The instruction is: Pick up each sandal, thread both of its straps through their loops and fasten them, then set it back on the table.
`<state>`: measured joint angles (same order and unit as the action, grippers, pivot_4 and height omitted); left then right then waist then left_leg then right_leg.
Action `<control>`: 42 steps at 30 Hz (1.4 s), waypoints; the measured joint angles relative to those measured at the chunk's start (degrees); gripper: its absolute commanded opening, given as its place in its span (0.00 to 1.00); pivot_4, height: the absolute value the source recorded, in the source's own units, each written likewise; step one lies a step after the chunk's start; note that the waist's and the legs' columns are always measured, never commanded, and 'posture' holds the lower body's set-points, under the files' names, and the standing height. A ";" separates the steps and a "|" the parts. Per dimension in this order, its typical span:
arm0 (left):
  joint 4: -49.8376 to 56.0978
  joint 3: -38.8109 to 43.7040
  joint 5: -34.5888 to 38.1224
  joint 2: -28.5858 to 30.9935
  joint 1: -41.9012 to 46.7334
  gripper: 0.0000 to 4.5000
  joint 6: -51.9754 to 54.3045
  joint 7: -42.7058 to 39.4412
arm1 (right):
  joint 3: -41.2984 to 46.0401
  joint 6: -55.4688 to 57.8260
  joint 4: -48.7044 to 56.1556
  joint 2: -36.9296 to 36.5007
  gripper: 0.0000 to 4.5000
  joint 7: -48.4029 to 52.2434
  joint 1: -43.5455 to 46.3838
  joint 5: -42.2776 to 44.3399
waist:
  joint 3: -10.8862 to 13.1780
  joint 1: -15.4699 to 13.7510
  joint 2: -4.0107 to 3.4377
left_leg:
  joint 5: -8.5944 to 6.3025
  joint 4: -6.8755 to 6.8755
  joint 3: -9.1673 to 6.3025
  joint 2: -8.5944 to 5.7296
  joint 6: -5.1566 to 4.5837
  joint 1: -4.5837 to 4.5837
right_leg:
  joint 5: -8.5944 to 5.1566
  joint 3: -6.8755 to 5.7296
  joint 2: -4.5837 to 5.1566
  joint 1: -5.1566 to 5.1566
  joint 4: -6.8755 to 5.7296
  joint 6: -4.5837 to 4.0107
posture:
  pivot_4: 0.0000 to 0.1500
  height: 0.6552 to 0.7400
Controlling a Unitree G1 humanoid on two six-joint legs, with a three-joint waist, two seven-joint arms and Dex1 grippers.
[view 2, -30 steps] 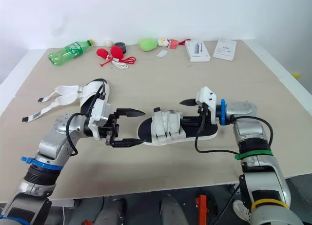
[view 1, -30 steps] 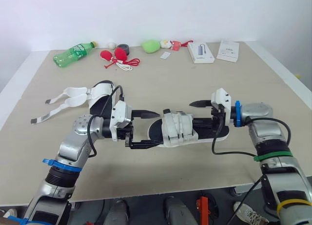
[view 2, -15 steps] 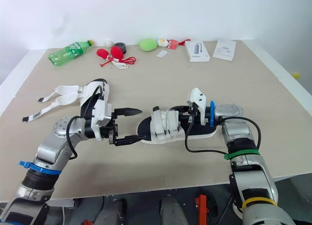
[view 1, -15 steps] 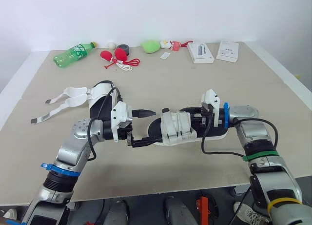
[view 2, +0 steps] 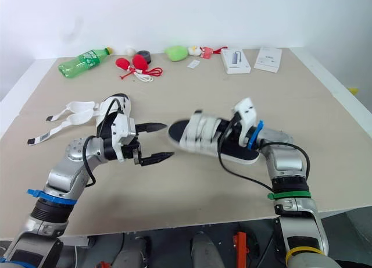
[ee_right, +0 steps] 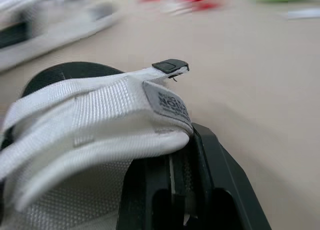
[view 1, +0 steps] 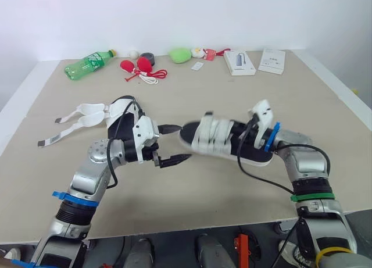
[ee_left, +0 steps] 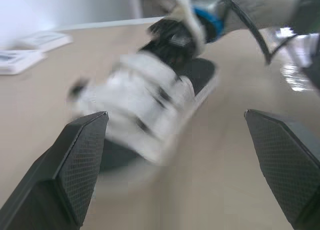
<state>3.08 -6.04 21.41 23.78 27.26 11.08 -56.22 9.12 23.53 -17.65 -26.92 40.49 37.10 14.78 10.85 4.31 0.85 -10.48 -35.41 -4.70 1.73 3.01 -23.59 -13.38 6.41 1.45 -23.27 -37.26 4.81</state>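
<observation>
— White-strapped sandal (view 1: 216, 137): position at this moment?

— Lifted. A second ago it lay flat on the table (view 1: 203, 192) between the two arms. Now its toe end is raised and turned toward the left arm. Whether the heel is quite clear of the table I cannot tell.

— Who has it?

— The right gripper (ee_right: 171, 190), closed on the edge of the straps. A second ago its fingers were spread and already past the heel.

— And the left gripper (view 1: 183, 143)?

— Fingers wide apart, holding nothing, just beside the toe and not touching it.

— Meaning for the task?

— Pick-up of this sandal looks done, and setting it back down comes next. One strap tab (ee_right: 170, 66) stands free; whether the straps are fastened I cannot tell. The second sandal (view 1: 119, 112) lies on the table by the left arm, straps loose.
</observation>
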 measured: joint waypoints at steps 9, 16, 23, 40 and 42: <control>-0.74 -0.89 -2.55 -4.92 0.50 1.00 0.10 6.51 | 8.89 4.67 5.19 10.31 0.00 -33.52 -2.72 -3.90 | 0.00 0.01 -0.01 | -0.01 0.08 -0.01 -0.03 -0.02 -0.14 | 0.11 0.02 0.00 -0.15 0.00 -0.31 | 1.00 1.00; -1.48 -1.70 -4.15 -5.27 1.45 1.00 0.15 8.63 | 9.31 4.69 7.21 12.92 0.00 -43.05 -3.15 -4.99 | -0.01 0.03 -0.02 | -0.01 0.05 -0.01 -0.02 -0.02 -0.12 | 0.09 0.03 0.00 -0.12 0.00 -0.21 | 1.00 1.00; -1.48 -2.50 -5.01 -5.26 1.23 1.00 0.05 8.63 | 12.31 6.62 7.03 14.13 0.00 -48.05 -1.32 -3.20 | -0.01 0.03 -0.02 | -0.01 0.07 -0.01 -0.02 -0.02 -0.13 | 0.09 0.02 0.00 -0.13 0.00 -0.24 | 1.00 1.00; -0.18 -3.14 -3.44 -5.07 -0.69 1.00 -3.37 3.08 | 11.01 6.02 5.37 10.72 0.71 -42.52 -1.14 -1.49 | -0.01 0.05 -0.04 | 0.00 0.07 -0.01 -0.01 -0.03 -0.12 | -0.03 0.03 -0.01 -0.13 0.01 -0.03 | 1.00 1.00; -0.27 -3.17 -3.50 -5.04 -0.63 1.00 -3.50 3.01 | 9.40 6.81 6.14 8.05 0.95 -38.59 -2.29 -1.43 | -0.01 0.04 -0.03 | -0.01 0.07 0.00 -0.02 -0.04 -0.12 | -0.07 0.03 -0.01 -0.12 0.01 -0.02 | 1.00 1.00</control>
<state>2.81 -9.21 17.90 18.74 26.63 7.58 -53.21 18.53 30.34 -11.51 -18.87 1.90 34.81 13.36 10.84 4.35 0.81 -10.49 -35.34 -4.70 1.71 2.97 -23.71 -13.45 6.44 1.44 -23.39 -37.25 4.79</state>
